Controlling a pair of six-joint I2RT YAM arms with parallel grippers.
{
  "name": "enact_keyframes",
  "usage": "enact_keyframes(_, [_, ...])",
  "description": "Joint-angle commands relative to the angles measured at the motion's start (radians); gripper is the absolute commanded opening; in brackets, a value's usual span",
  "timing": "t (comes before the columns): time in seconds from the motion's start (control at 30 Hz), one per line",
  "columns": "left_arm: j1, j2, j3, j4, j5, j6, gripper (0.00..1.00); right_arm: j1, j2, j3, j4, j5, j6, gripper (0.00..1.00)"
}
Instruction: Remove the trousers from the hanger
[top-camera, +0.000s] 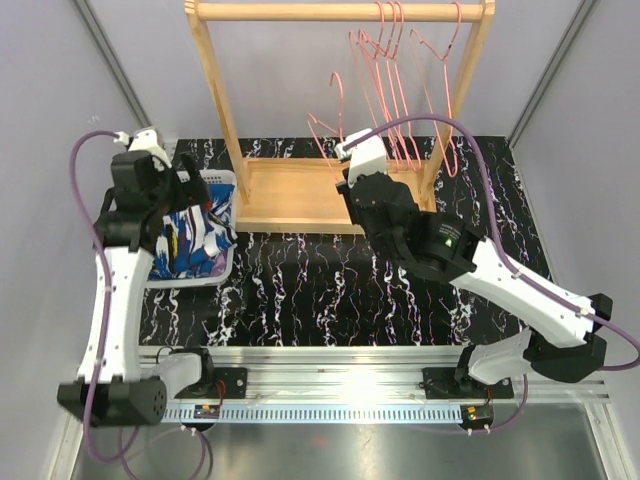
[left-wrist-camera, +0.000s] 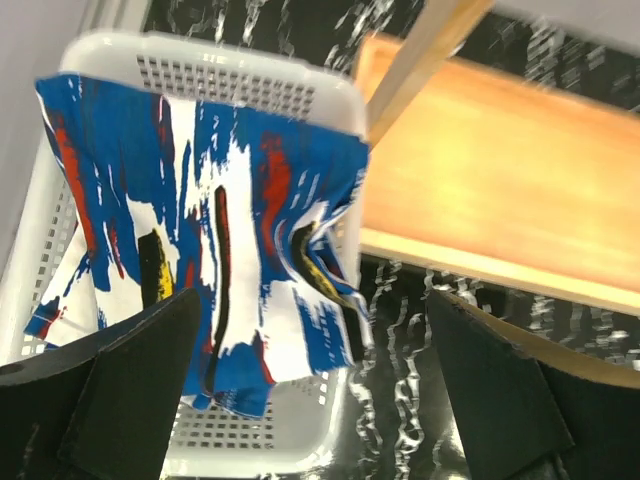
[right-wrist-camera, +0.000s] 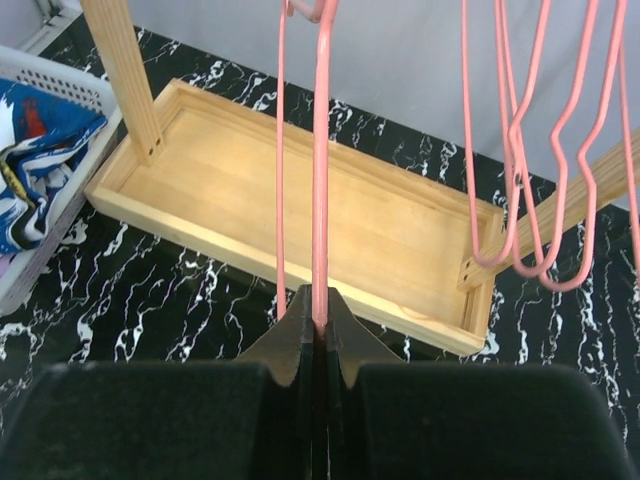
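The dark blue trousers with white, red and yellow splashes (top-camera: 190, 240) lie crumpled in a white basket (top-camera: 218, 177) at the left. In the left wrist view the trousers (left-wrist-camera: 230, 200) drape over the basket's rim (left-wrist-camera: 250, 70). My left gripper (top-camera: 200, 200) hovers over them, open and empty (left-wrist-camera: 310, 400). My right gripper (top-camera: 348, 152) is shut on the wire of a bare pink hanger (right-wrist-camera: 320, 150) in front of the wooden rack; this hanger (top-camera: 322, 128) hangs below the rail. I cannot make out the lilac trousers.
A wooden rack stands at the back with a tray base (top-camera: 300, 195) and a top rail (top-camera: 340, 10). Several empty pink hangers (top-camera: 400, 80) hang on the rail's right part. The basket (right-wrist-camera: 60, 75) sits left of the rack base, on the black marbled tabletop (top-camera: 330, 290).
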Motion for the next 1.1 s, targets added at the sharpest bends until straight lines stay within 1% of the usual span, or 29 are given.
enact_keyframes(0.0, [-0.005,-0.174,-0.035,-0.019,0.044,-0.045,0.99,-0.027,0.041,0.093,0.074,0.000,-0.075,0.00])
enact_keyframes(0.1, [-0.005,-0.302,-0.058,-0.088,-0.013,-0.047,0.99,-0.053,0.084,0.136,0.117,0.016,-0.118,0.00])
enact_keyframes(0.17, [-0.005,-0.367,-0.094,-0.122,-0.040,-0.033,0.99,-0.071,0.103,0.158,0.181,0.049,-0.171,0.00])
enact_keyframes(0.2, [-0.005,-0.421,-0.103,-0.136,-0.050,-0.031,0.99,-0.080,0.127,0.172,0.199,0.050,-0.197,0.00])
enact_keyframes(0.27, [-0.005,-0.469,-0.123,-0.174,-0.060,-0.024,0.99,-0.106,0.158,0.231,0.210,0.033,-0.204,0.00])
enact_keyframes(0.3, [-0.005,-0.509,-0.147,-0.186,-0.047,-0.025,0.99,-0.137,0.190,0.277,0.206,0.024,-0.202,0.00])
enact_keyframes(0.4, [-0.004,-0.564,-0.190,-0.223,0.001,-0.037,0.99,-0.182,0.241,0.319,0.247,0.007,-0.219,0.00])
enact_keyframes(0.43, [-0.004,-0.604,-0.201,-0.230,0.036,-0.040,0.99,-0.194,0.255,0.351,0.255,-0.011,-0.219,0.00])
enact_keyframes(0.53, [-0.005,-0.671,-0.232,-0.262,0.071,-0.027,0.99,-0.246,0.314,0.435,0.223,-0.068,-0.192,0.00])
enact_keyframes(0.67, [-0.051,-0.704,-0.252,-0.291,0.061,-0.008,0.99,-0.321,0.402,0.501,0.213,-0.123,-0.165,0.00])
enact_keyframes(0.83, [-0.111,-0.711,-0.264,-0.300,-0.025,0.018,0.99,-0.398,0.499,0.578,0.140,-0.168,-0.119,0.00])
enact_keyframes(0.93, [-0.131,-0.705,-0.258,-0.302,-0.030,0.024,0.99,-0.418,0.525,0.563,0.117,-0.137,-0.105,0.00])
enact_keyframes(1.03, [-0.145,-0.696,-0.263,-0.299,-0.024,0.028,0.99,-0.446,0.494,0.496,0.114,-0.146,-0.066,0.00])
enact_keyframes(1.07, [-0.147,-0.696,-0.266,-0.300,-0.021,0.030,0.99,-0.475,0.464,0.473,0.114,-0.158,-0.047,0.00])
